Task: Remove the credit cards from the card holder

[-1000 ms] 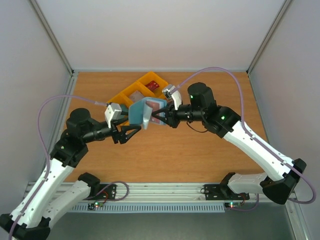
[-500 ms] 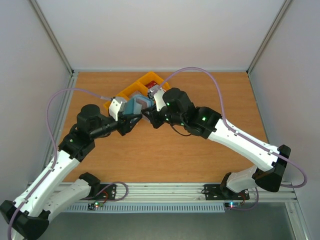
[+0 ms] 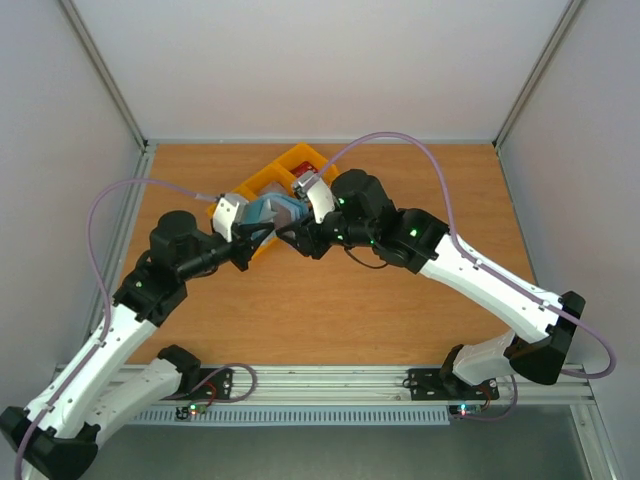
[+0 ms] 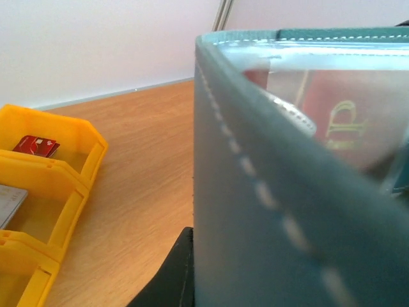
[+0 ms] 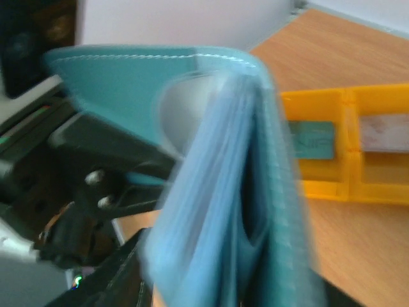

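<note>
The dusty-blue card holder [image 3: 268,212] hangs above the table between both grippers, beside the yellow bin. My left gripper [image 3: 254,237] is shut on one flap; its dark finger [image 4: 167,275] lies flat against the leather [image 4: 255,224]. A reddish card with gold lettering [image 4: 342,118] shows behind a clear inner pocket. My right gripper [image 3: 293,236] has the blurred holder [image 5: 223,211] between its fingers; whether they still press it is unclear. In the bin lie a red card [image 4: 36,146], a whitish card [image 5: 385,131] and a teal card [image 5: 311,139].
The yellow bin [image 3: 262,178] stands at the back middle of the wooden table, just behind the grippers. White walls close the sides and back. Light purple cables arc over both arms.
The left arm moved back toward the bin and the right arm moved left, with the holder. The left gripper closed on the holder's flap. The right gripper's fingers spread wider around it.
</note>
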